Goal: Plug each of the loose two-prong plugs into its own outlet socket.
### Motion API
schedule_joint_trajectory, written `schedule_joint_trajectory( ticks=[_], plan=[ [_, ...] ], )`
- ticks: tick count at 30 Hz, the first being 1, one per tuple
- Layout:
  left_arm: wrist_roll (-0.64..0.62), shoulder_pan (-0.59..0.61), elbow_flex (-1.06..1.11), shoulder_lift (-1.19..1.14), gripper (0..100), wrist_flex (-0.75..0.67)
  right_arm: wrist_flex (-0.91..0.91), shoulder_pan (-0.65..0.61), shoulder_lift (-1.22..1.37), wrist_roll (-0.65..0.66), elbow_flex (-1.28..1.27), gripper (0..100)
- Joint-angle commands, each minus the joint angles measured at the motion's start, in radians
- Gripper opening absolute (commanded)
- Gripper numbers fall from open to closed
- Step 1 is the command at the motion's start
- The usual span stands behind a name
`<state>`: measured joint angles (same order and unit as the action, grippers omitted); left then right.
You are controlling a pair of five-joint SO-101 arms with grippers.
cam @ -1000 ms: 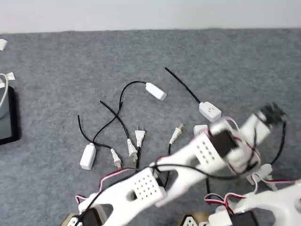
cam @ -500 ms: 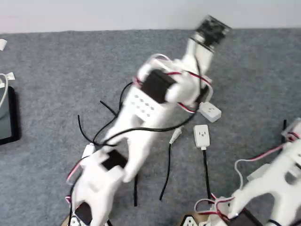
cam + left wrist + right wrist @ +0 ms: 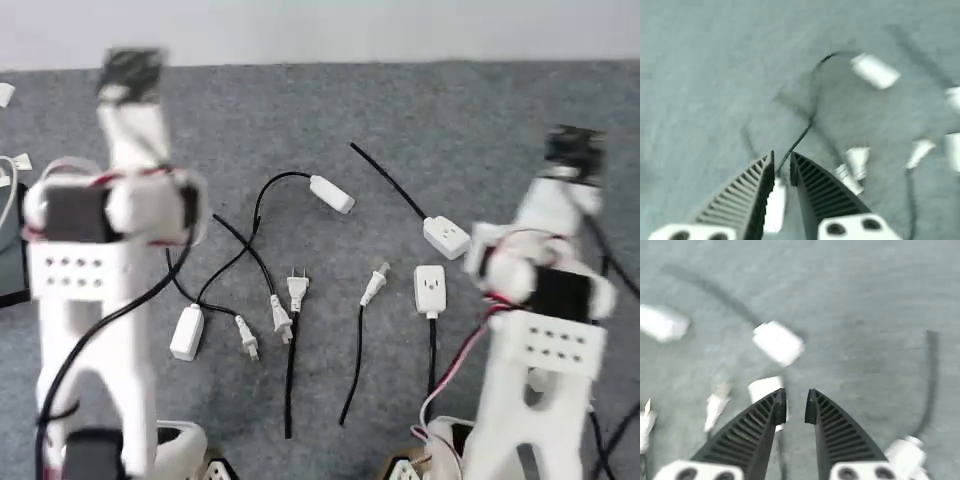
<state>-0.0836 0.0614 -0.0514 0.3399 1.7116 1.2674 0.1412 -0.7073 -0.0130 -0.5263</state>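
- Left tool (image 3: 782, 155): released, jaws barely apart, empty, raised above the counter (image 3: 480, 120).
- Right tool (image 3: 796, 392): likewise released and empty, above two sockets (image 3: 778, 343).
- Plugs (image 3: 297, 290) lie loose mid-counter between the arms, sockets around them, one pair by the right arm looks already mated.
- Judged light, hard and smooth; cords (image 3: 290, 380) limp and likely to drag. Pinch a plug's body behind the prongs, never the cords. Brace the socket with the other tool, since it should slide.
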Motion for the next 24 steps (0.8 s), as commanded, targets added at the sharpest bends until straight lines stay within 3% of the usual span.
schedule_joint_trajectory(
  ticks=[1,6,11,18,24],
  plan=[
    [0.044,0.087,0.286,0.16,5,-0.1,-0.104,-0.111,0.025,-0.011,-0.069,7.5],
    [0.054,0.181,0.737,0.4,5,-0.327,-0.354,-0.124,0.134,-0.011,-0.212,7.5],
    [0.158,0.275,1.066,0.554,5,-0.459,-0.39,-0.128,0.306,-0.009,-0.199,7.8],
    [0.226,0.356,1.234,0.565,5,-0.589,-0.412,-0.088,0.423,0.052,-0.193,7.9],
    [0.273,0.37,1.273,0.563,5,-0.598,-0.415,-0.073,0.433,0.069,-0.213,8.0]
  ],
)
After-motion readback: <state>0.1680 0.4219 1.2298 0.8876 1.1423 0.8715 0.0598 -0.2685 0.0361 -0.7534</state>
